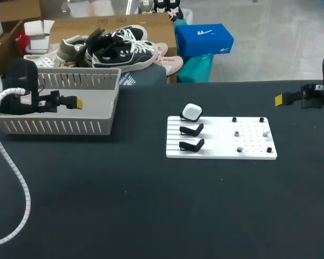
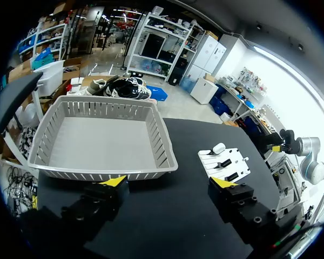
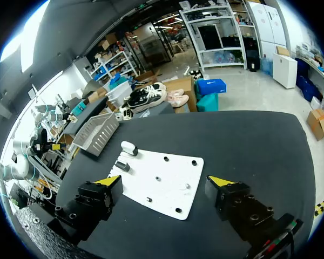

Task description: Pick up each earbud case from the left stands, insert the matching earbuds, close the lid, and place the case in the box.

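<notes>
- The white earbud case (image 1: 192,111) sat on the rearmost of three stands (image 1: 191,129), at the left end of the white board (image 1: 216,151).
- The left gripper (image 2: 169,183) was spread wide and empty, over the grey box (image 1: 54,127).
- The right gripper (image 3: 166,181) was also wide and empty, at the far right of the bench (image 1: 124,205).
- The case lay between the two grippers, well apart from both. The right one looked slightly nearer.
</notes>
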You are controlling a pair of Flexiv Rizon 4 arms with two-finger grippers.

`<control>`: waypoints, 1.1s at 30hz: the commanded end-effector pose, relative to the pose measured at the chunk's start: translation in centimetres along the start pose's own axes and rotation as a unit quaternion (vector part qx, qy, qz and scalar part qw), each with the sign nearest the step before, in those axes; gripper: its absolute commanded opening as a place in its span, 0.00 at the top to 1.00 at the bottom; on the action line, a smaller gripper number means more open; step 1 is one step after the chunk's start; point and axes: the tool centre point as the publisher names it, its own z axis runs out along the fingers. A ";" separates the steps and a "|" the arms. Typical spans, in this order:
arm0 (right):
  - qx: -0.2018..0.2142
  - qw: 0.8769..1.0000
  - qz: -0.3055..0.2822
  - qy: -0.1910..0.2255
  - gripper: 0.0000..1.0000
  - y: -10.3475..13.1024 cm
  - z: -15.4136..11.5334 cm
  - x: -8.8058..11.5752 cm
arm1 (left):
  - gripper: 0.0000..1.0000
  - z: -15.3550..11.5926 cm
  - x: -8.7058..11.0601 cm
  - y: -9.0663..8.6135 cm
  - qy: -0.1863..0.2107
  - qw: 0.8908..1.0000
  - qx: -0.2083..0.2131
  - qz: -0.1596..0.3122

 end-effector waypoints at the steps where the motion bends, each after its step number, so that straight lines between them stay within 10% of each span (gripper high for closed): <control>1: -0.002 1.000 -0.001 0.000 0.00 -0.1 0.0 0.0 | 0.00 0.0 -0.3 -0.2 0.002 1.000 0.001 0.006; 16: -0.002 1.000 -0.001 0.000 0.00 -0.1 0.0 0.0 | 0.00 2.8 -3.0 -4.0 -0.005 0.974 0.125 0.189; 33: -0.002 1.000 -0.001 0.000 0.00 -0.1 0.0 0.0 | 0.00 8.8 -3.6 -9.2 0.036 0.845 0.305 0.438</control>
